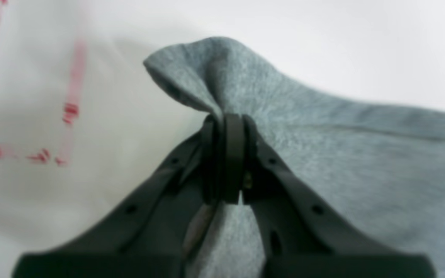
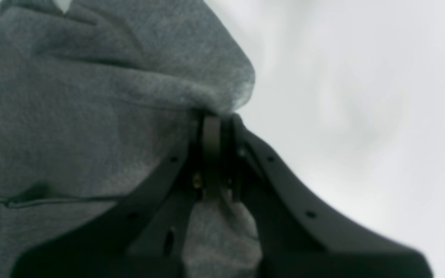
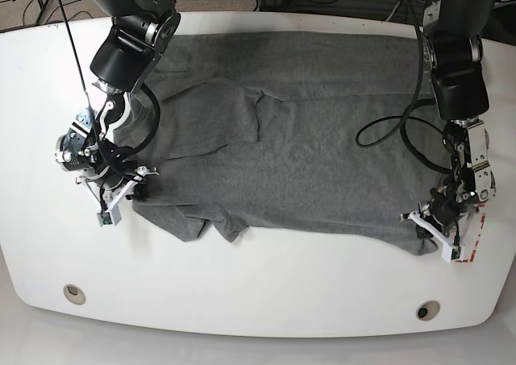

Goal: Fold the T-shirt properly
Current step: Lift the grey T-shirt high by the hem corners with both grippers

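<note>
The near edge of the white desk (image 3: 242, 300) is bare apart from 2 small round fittings (image 3: 74, 292), one toward each front corner. Just behind that strip lies the T-shirt (image 3: 322, 163), heather-grey, spread wide across the middle of the desk with its length running side to side. Its near edge is uneven: a bunched fold sags toward the front at the base view's left, and a sleeve lies folded over the body further back.

At the base view's right, the left hand (image 3: 431, 220) is at the shirt's near corner, beside red markings (image 3: 476, 236) on the desk. The left wrist view shows its 2 black jaws pressed together on a pinch of the grey cloth (image 1: 323, 162), which rises in a small peak above the fingertips (image 1: 228, 154). Red dashed lines (image 1: 70, 110) show on the white surface to that view's left.

At the base view's left, the right hand (image 3: 133, 184) is at the shirt's opposite edge. Its wrist view shows the jaws clamped on a gathered fold of the same cloth (image 2: 91, 116), with a hem seam visible low in the picture.

Beyond the shirt, both black arms (image 3: 455, 51) reach in from the far side, and dark cables (image 3: 387, 135) loop over the cloth near the left arm.
</note>
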Robot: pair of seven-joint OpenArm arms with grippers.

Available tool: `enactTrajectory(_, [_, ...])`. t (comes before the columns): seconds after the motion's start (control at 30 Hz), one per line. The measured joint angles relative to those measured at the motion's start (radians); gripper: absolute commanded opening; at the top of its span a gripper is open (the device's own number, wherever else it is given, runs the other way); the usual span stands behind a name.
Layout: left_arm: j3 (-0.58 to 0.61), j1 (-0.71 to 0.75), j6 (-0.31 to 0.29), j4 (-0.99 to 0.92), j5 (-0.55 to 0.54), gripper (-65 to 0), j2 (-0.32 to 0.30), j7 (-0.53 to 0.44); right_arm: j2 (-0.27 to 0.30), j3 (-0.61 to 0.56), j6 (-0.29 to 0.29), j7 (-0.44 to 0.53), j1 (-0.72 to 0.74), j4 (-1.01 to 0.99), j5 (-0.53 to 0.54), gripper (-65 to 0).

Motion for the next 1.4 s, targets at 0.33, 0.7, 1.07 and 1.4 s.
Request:
enactTrajectory(0.33, [-0.045, -0.013, -0.003, 0.259, -0.047, -65.0, 0.005, 0.092, 0.093, -0.13, 0.001, -0.07, 0.048, 0.085, 0.005, -65.0])
enactTrajectory(0.7, [-0.068, -0.08, 0.027, 0.495, -0.057, -65.0, 0.039, 0.123, 0.204, -0.265, 0.003, -0.131, 0.234, 0.113, 0.018, -65.0])
enactTrajectory(1.07, [-0.076, -0.271, 0.088, 0.633, -0.041, -65.0, 0.031, 0.148, 0.325, -0.441, 0.005, -0.142, 0.513, 0.114, 0.042, -65.0])
enactTrajectory(1.4, [-0.072, -0.603, 0.083, 0.607, -0.058, -65.0, -0.02, 0.187, 0.402, -0.575, 0.008, -0.185, 0.884, 0.056, 0.049, -65.0])
